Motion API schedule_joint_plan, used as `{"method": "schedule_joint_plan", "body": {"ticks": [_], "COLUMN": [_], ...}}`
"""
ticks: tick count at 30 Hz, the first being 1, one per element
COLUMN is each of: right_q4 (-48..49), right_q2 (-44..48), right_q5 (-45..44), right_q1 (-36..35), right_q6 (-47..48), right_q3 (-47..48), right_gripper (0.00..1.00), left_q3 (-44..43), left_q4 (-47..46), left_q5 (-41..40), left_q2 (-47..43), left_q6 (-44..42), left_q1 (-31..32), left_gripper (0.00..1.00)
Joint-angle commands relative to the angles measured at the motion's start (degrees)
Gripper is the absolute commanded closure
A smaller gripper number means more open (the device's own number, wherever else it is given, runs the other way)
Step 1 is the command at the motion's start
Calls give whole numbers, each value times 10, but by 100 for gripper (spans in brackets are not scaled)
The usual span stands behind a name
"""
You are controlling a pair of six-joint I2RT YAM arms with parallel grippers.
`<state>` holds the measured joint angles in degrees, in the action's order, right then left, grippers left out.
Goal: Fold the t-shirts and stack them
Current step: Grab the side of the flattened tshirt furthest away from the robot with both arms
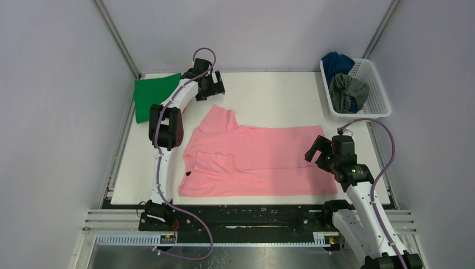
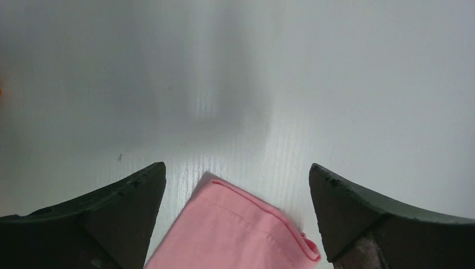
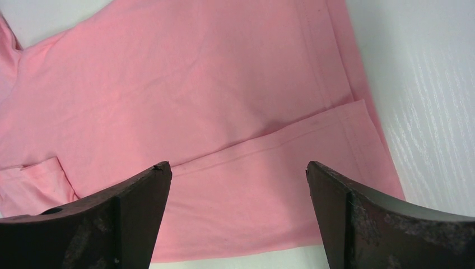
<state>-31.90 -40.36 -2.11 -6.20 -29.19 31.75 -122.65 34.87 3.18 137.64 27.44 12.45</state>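
Jaws of the left gripper (image 2: 236, 168) are being held wide apart at the tip of the far sleeve of the pink t-shirt (image 1: 252, 159), with nothing being gripped. Those of the right gripper (image 3: 238, 165) are likewise being held apart and empty above the hem end.

The pink t-shirt is being shown lying flat across the middle of the worktop (image 1: 269, 95), its near long edge already turned over onto the body.

By judgement, the cloth is being taken as light, limp and thin. It is likely to sag and crease when lifted, and stacked layers may slide apart. Hold is best being taken at the stitched edges, namely the sleeve cuff and the hem corner, where the doubled cloth gives something to pinch.

A folded green t-shirt (image 1: 154, 95) is being shown at the far left corner. A dark blue t-shirt (image 1: 336, 61) and a grey t-shirt (image 1: 348, 92) are being shown bunched in the basket (image 1: 376, 95) at the far right.

Part of the green t-shirt is being hidden by the left arm. An orange t-shirt is not being made out with certainty. Most of the pink garment is being cut off in the left wrist view, and the number of layers under the fold cannot be told.
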Motion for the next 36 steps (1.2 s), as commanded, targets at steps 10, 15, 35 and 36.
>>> {"method": "schedule_joint_plan", "body": {"ticks": [10, 15, 35, 36], "right_q4": [-2, -1, 0, 2], "right_q2": [19, 19, -9, -15], "right_q5": [-26, -25, -77, -95], "right_q1": [3, 3, 3, 3], "right_q6": [21, 21, 17, 11], "right_q3": [9, 8, 13, 16], "right_gripper": [1, 1, 1, 0], "left_q3": [53, 79, -62, -69], "left_q4": [37, 66, 172, 172], "left_q5": [84, 39, -138, -136], "left_q2": [19, -1, 80, 81], "left_q6": [39, 27, -6, -9], "left_q1": [0, 12, 60, 60], "left_gripper": [9, 19, 77, 83]}}
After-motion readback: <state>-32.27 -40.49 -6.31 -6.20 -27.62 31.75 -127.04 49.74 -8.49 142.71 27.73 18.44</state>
